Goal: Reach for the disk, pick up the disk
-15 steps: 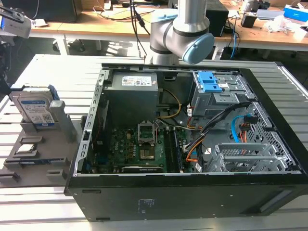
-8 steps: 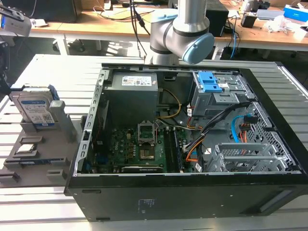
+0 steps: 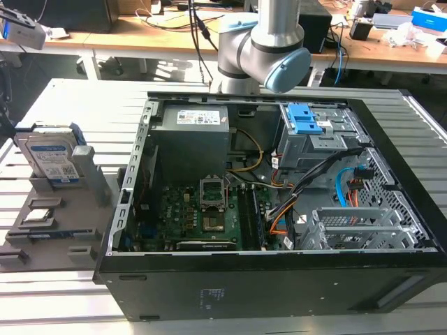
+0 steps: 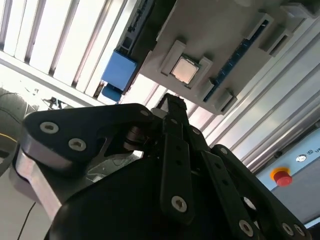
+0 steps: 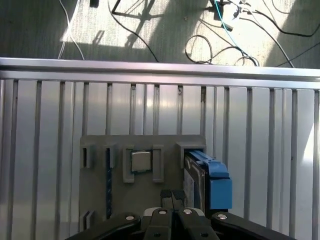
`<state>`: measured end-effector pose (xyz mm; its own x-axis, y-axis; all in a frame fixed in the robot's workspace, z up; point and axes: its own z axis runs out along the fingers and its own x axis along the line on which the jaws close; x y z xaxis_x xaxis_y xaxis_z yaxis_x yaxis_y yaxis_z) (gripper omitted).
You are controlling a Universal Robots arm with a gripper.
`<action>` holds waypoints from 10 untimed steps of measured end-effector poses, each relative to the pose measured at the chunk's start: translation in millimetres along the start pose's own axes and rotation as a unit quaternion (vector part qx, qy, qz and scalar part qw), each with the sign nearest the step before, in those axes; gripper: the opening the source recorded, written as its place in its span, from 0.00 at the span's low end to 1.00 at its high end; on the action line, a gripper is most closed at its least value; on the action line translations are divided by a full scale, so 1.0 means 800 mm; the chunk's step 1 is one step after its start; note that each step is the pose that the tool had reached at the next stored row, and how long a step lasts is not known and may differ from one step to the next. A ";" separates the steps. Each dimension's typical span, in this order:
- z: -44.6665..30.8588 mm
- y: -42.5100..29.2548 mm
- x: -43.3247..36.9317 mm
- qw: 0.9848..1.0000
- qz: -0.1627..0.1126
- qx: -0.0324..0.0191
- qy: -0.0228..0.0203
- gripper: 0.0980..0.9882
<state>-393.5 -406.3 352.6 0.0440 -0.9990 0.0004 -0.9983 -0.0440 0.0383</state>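
The gripper (image 5: pixel 172 195), nearest the lens in both wrist views, is being held above a grey holder (image 5: pixel 150 200), jaws closed on nothing. The disk (image 3: pixel 50 159) is being kept upright in that holder, at the exterior view's left of the computer case (image 3: pixel 279 279); it is not yet being touched.

The slatted aluminium table (image 3: pixel 77 105) carries an open computer case (image 3: pixel 265 286) and, just beside it, a grey parts holder (image 3: pixel 70 216), perhaps plastic.

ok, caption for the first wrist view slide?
End effector, shut, pointed at the grey holder where the disk stands in its slot, on the slatted table.
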 end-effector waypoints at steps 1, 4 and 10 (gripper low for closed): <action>0.0000 0.0000 0.000 1.000 -0.007 0.000 0.000 0.01; 0.0000 0.0000 0.000 1.000 -0.021 0.000 0.001 0.01; 0.0000 0.0000 0.000 0.998 -0.055 0.000 0.002 0.01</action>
<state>-393.5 -406.3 352.6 0.1539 -0.9881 0.0004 -0.9874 -0.1538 0.0383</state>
